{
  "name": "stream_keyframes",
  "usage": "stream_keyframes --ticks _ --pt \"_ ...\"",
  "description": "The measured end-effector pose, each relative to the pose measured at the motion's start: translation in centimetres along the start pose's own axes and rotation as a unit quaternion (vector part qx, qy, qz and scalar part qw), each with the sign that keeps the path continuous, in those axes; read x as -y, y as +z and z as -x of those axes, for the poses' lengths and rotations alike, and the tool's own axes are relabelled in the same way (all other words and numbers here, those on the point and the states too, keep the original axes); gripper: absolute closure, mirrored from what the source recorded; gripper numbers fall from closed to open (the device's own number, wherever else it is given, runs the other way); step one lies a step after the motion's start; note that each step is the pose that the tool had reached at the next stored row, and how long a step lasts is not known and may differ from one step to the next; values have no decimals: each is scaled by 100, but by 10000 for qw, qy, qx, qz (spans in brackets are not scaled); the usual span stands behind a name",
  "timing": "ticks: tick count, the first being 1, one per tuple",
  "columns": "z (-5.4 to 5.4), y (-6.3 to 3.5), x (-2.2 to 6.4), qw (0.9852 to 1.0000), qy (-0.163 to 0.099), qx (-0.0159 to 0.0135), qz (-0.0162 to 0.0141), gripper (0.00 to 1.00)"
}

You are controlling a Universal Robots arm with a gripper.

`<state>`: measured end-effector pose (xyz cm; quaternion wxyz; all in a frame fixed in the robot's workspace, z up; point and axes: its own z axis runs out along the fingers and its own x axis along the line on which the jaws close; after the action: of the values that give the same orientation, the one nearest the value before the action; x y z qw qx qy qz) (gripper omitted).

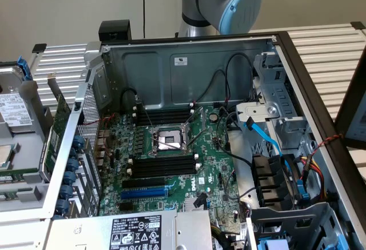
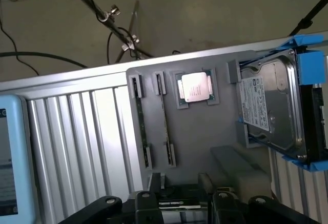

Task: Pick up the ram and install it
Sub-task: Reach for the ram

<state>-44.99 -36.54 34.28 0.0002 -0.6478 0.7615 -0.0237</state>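
Claw: black two-finger gripper [image 2: 180, 187], jaws apart w/ a clear gap btwn them, nothing in its hold.
Ram: the ram [image 2: 165, 115], a long thin stick seen edge-on, stands in a slot of a flat grey holder plate [image 2: 205, 137] w/ clips at both ends; its green is hard to make out at this angle.
Next slot: second narrow slot [image 2: 141, 121] just beside it, parallel; can't tell what sits in it.
Claw vs ram: gripper hangs near one end of the ram's slot, not touching the stick.
CPU: square silver processor chip [image 2: 195, 86] in a grey frame on same plate, just beside the ram.
Drive: silver hard disk in blue bracket [image 2: 269, 108], beyond the chip from the ram.
Case: open grey metal PC case [image 1: 171, 61] in ext. view, green motherboard [image 1: 211, 164] inside.
Slots: black memory slots [image 1: 163, 165] either side of the metal CPU socket [image 1: 167, 140].
Arm: silver-and-blue robot arm joint [image 1: 229, 4] behind the case's back wall.
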Motion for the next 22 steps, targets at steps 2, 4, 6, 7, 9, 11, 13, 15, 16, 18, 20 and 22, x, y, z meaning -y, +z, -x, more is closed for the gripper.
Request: stream_keyframes --ticks 2,4,6,7,9,11,13,15,16,18,20,22 --pt "-4 35 -28 10000 -1 -1 -2 58" --pt "-9 70 -65 10000 -1 -2 -2 58" --pt "-15 105 -113 10000 -1 -2 -7 58" --pt "-19 120 -137 10000 0 -1 -12 58" --pt "-33 149 -181 10000 0 2 -27 58" --pt "-68 170 -204 10000 1 6 -51 58" --pt "-125 192 -210 10000 2 10 -76 58" --pt "-209 222 -202 10000 2 12 -87 58" --pt "-253 241 -196 10000 2 12 -90 58" --pt "-300 280 -189 10000 2 13 -91 58" --pt "-303 296 -189 10000 3 12 -89 58" --pt "-304 296 -189 10000 3 12 -89 58"
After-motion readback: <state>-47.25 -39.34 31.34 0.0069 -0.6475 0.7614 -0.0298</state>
